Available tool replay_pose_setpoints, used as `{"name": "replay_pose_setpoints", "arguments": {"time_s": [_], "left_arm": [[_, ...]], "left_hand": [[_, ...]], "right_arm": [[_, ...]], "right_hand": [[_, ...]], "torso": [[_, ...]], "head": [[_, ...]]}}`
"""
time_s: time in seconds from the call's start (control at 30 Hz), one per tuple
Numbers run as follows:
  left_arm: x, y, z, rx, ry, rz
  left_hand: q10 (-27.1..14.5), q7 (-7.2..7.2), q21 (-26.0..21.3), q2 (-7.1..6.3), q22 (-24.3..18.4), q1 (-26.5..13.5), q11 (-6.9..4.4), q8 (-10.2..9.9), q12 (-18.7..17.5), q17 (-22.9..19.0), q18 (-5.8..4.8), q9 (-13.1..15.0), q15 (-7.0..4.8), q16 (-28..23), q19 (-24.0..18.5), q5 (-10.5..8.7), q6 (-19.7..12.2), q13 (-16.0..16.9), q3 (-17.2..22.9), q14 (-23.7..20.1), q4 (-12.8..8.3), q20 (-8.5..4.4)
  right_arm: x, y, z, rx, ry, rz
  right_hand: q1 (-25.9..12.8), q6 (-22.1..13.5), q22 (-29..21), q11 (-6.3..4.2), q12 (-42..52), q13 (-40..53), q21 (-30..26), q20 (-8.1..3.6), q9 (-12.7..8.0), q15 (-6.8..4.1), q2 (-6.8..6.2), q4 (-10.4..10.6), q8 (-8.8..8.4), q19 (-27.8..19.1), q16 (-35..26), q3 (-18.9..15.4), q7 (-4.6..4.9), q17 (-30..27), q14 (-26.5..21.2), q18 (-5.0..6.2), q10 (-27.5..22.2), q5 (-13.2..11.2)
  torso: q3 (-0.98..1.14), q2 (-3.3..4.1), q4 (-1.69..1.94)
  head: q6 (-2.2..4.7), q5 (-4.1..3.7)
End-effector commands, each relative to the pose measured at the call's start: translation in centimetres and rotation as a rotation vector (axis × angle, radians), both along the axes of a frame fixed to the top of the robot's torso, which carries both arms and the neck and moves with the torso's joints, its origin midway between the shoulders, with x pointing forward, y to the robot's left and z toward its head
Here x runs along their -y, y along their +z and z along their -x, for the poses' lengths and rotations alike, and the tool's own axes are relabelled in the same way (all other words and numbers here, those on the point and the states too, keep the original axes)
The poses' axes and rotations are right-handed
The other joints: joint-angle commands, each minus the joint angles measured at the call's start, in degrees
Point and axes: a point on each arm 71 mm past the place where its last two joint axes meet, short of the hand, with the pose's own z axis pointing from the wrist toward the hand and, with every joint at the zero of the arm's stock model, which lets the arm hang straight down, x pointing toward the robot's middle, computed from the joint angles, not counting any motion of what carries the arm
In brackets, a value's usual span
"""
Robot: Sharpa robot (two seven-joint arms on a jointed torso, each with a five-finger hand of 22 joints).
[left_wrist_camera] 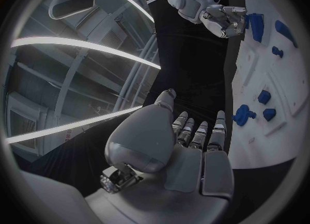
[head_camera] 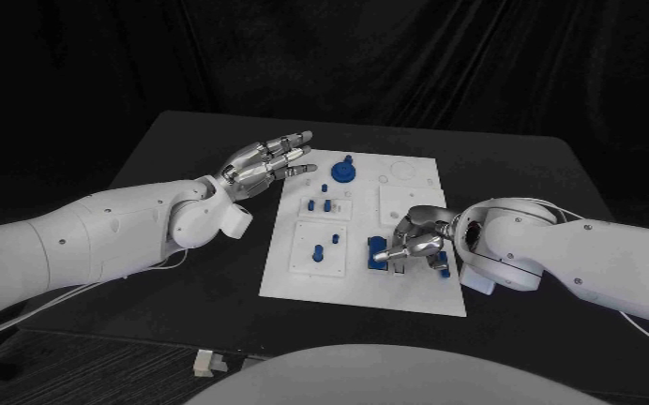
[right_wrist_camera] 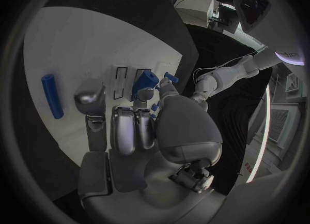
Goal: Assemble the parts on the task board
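Observation:
The white task board (head_camera: 406,172) lies in the middle of the black table. My right hand (head_camera: 419,238) is low over its near right part, fingers curled down, holding nothing, with a blue block (head_camera: 377,255) on the board below them; the same block (right_wrist_camera: 143,81) sits beyond the fingertips in the right wrist view. A blue bar (right_wrist_camera: 51,95) lies flat on the board beside that hand. My left hand (head_camera: 271,163) hovers by the board's far left edge, fingers straight and apart, holding nothing. A round blue part (head_camera: 343,172) stands at the far side, with small blue pegs (head_camera: 324,204) nearer.
Another blue peg (head_camera: 318,253) stands in a square recess at the board's near left. A small pale object (head_camera: 205,363) lies at the table's front edge. Bare black table (head_camera: 176,152) surrounds the board on both sides.

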Motion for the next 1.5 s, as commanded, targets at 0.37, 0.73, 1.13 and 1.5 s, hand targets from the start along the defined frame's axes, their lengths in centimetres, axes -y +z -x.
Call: {"name": "replay_pose_setpoints", "arguments": {"time_s": [0.37, 0.73, 1.13, 1.5], "left_arm": [[0.2, 0.0, 0.1, -0.002, -0.009, 0.02], [0.1, 0.0, 0.1, -0.004, -0.009, 0.019], [0.2, -0.1, 0.1, -0.007, -0.012, 0.018], [0.2, -0.1, 0.1, -0.006, -0.009, 0.017]], "left_hand": [[-0.2, 0.26, -0.3, 0.62, 0.0, 0.1, 0.02, 0.3, -0.1, 0.0, 0.5, 0.1, 0.46, 0.1, -0.2, 0.25, 0.3, 0.0, 0.3, 0.0, 0.1, 0.19], [-0.2, 0.24, -0.3, 0.61, 0.0, 0.1, 0.07, 0.3, 0.0, 0.0, 0.51, 0.1, 0.5, 0.2, -0.1, 0.41, 0.2, 0.0, 0.5, 0.1, 0.0, 0.2], [-0.2, 0.23, -0.3, 0.61, 0.0, 0.1, 0.09, 0.3, 0.0, 0.0, 0.51, 0.1, 0.54, 0.2, -0.1, 0.46, 0.2, 0.0, 0.5, 0.1, 0.0, 0.2], [-0.2, 0.2, -0.3, 0.62, 0.0, 0.1, 0.2, 0.3, 0.1, 0.0, 0.51, 0.1, 0.63, 0.3, -0.1, 0.62, 0.2, 0.0, 0.7, 0.1, -0.2, 0.22]], "right_arm": [[0.0, -0.8, 0.1, -0.002, 0.041, 0.049], [0.1, -0.9, 0.2, -0.006, 0.042, 0.05], [0.1, -1.1, 0.5, -0.027, 0.056, 0.061], [2.5, 0.9, 0.1, 0.073, -0.036, 0.011]], "right_hand": [[2.2, 2.3, 6.1, -0.67, 0.2, 15.1, -0.2, -0.51, 3.3, -0.61, 0.98, -0.9, 3.82, 0.1, -0.1, -0.1, -0.36, 11.3, 5.2, 0.04, 6.0, 1.5], [3.0, 1.8, 6.1, -0.71, 0.2, 15.1, -0.2, -0.57, 3.6, -0.67, 1.19, -1.5, 3.48, 0.1, -0.1, 0.0, -0.4, 11.4, 5.2, 0.03, 6.0, 1.3], [3.2, 0.1, 6.1, -0.68, 0.2, 15.1, -0.3, -0.59, 3.1, -0.66, 0.89, -1.7, 1.57, 0.1, -0.1, -0.6, -0.36, 11.3, 5.2, 0.04, 6.0, -0.5], [-0.6, -5.2, 6.1, -0.09, 0.2, 15.1, -0.5, -0.06, -8.3, 0.0, -4.03, 6.5, -15.73, 0.2, -0.4, 0.2, 1.05, 10.9, 5.1, -0.17, 6.0, -5.9]], "torso": [[-0.01, 0.01, 0.1], [-0.01, 0.01, 0.13], [0.01, -0.13, 0.04], [-0.05, -0.13, 0.15]], "head": [[-0.01, -0.12], [-0.01, -0.33], [-0.01, -0.2], [-0.01, -0.09]]}}
